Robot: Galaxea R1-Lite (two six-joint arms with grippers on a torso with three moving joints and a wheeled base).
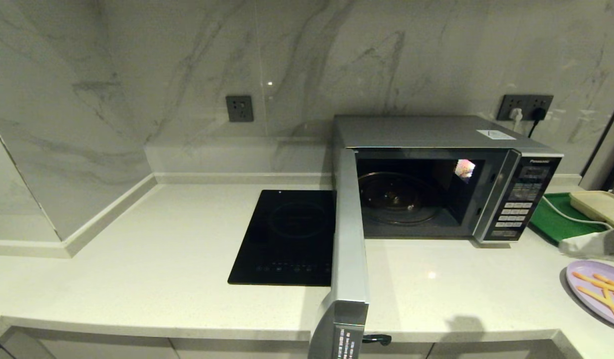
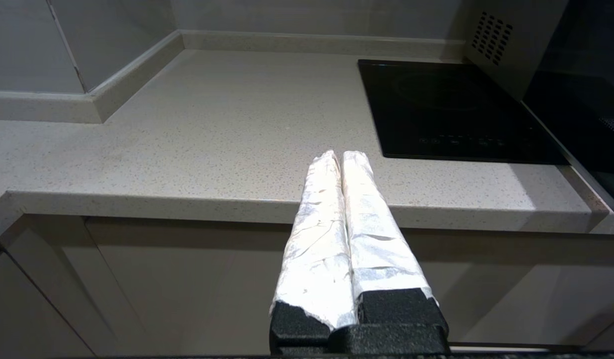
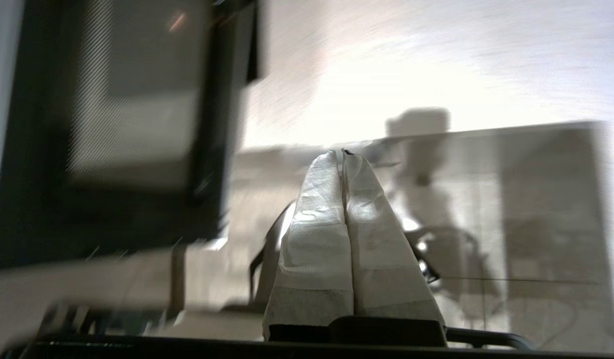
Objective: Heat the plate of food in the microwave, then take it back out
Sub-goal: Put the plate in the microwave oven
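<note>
The microwave (image 1: 426, 132) stands at the back of the counter with its door (image 1: 349, 239) swung wide open toward me. Its glass turntable (image 1: 396, 197) is bare. The pale lilac plate of food (image 1: 598, 291), with orange sticks on it, lies on the counter at the far right, partly cut off. Only my right gripper shows in the head view. My left gripper (image 2: 341, 155) is shut and empty, just before the counter's front edge, left of the hob. My right gripper (image 3: 339, 152) is shut and empty, right of the microwave, by the green tray.
A flat black induction hob (image 1: 287, 237) lies left of the open door. A green tray (image 1: 561, 219) with a cream rectangular object (image 1: 598, 204) sits right of the microwave, with my right gripper's white fingers (image 1: 583, 245) in front of it. Marble walls close the back and left.
</note>
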